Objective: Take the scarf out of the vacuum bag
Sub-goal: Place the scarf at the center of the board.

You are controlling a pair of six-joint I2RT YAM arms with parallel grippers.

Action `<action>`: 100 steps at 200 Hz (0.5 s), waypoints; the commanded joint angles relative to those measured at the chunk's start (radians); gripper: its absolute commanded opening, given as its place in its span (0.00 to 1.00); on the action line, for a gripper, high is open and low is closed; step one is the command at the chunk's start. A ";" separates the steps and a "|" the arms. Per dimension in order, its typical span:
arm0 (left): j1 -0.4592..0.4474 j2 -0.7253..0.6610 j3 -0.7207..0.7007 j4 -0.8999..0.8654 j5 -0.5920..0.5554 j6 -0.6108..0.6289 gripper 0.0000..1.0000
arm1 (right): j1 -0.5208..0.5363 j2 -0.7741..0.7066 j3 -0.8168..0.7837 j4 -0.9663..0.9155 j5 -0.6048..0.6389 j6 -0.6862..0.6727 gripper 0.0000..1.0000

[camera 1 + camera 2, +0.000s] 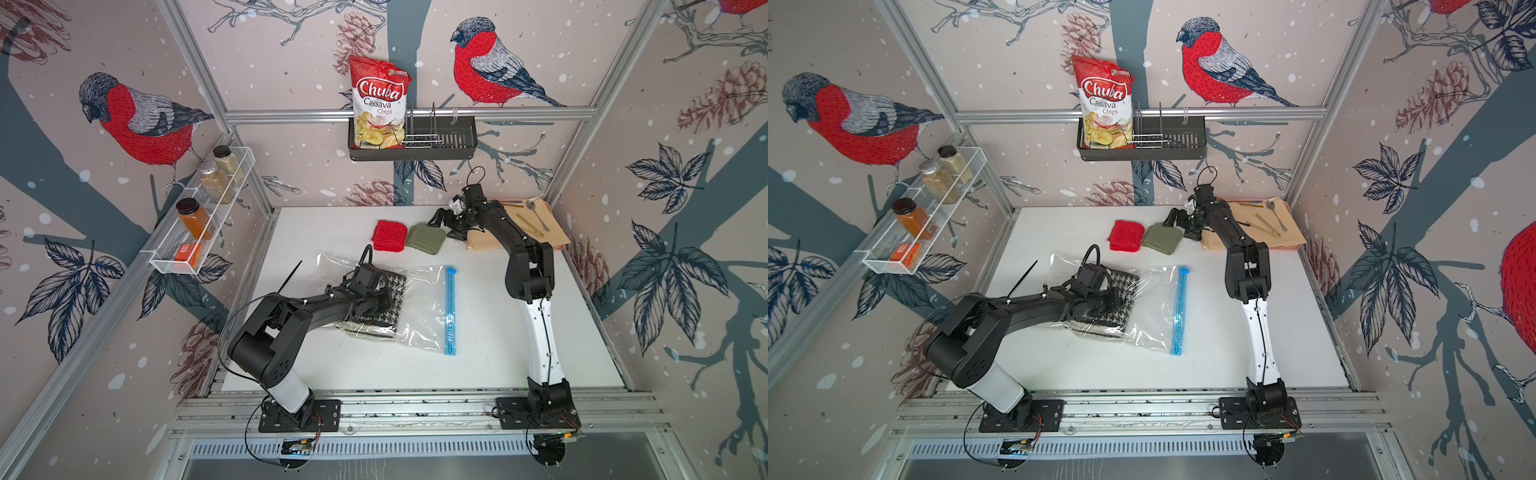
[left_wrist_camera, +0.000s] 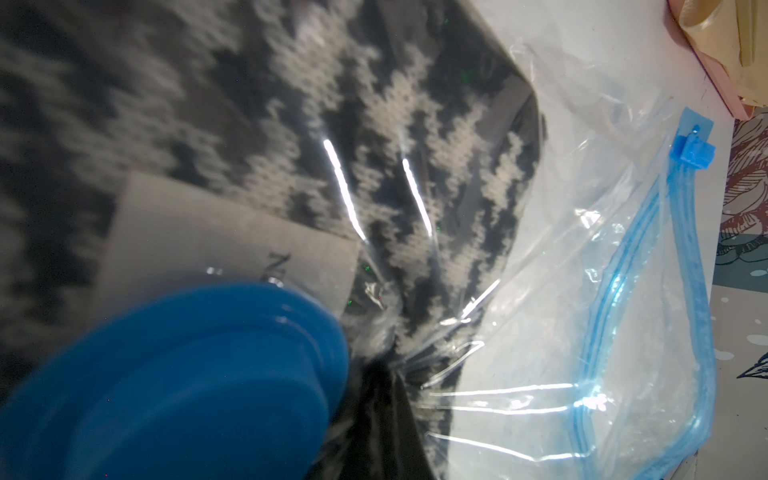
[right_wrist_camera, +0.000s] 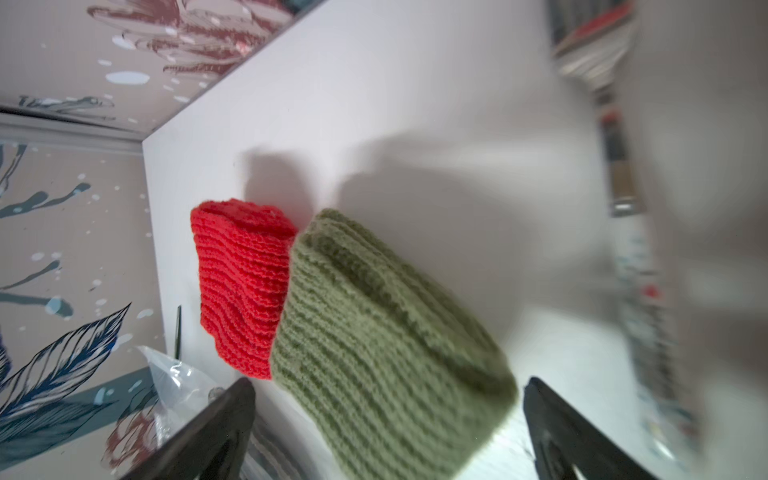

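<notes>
While the scarf (image 1: 395, 286) lies folded flat inside the vacuum bag (image 1: 428, 309) on the worktop (image 1: 490, 340), the left end effector (image 1: 380, 303) bears down on it through the film, closed tight. Creases run together at its tip in the left wrist view, so it seems to pinch the top layer beside the blue valve cap (image 2: 178, 382). Soft, light knit like this will sag and drag, and the film is slick. I would pin the bag and take the scarf by a thick folded edge through the mouth at the zip strip (image 1: 450, 311), whose tracks look parted. Farther back, the right end effector (image 1: 448, 227) hangs wide open over the olive knit piece (image 1: 426, 239), which touches the red knit piece (image 1: 389, 236).
</notes>
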 commanded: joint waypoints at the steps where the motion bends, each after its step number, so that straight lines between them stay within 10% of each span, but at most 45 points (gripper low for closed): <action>1: -0.003 0.003 -0.001 -0.076 -0.017 -0.009 0.03 | 0.002 -0.101 -0.030 -0.029 0.242 -0.026 0.99; 22: -0.002 0.010 0.002 -0.068 -0.018 -0.009 0.03 | 0.012 -0.213 -0.086 -0.063 0.326 -0.051 0.99; 53: -0.001 0.028 0.013 -0.041 -0.006 -0.015 0.03 | 0.040 -0.582 -0.639 0.280 0.230 -0.043 0.93; 68: -0.002 0.036 0.016 -0.025 -0.001 -0.020 0.03 | 0.023 -0.703 -0.859 0.382 0.154 0.007 0.70; 92: -0.002 0.065 0.033 0.002 0.021 -0.029 0.03 | 0.022 -0.877 -1.137 0.480 0.140 0.041 0.04; 100: -0.003 0.074 0.039 0.006 0.026 -0.031 0.03 | 0.022 -0.929 -1.214 0.498 0.128 0.050 0.00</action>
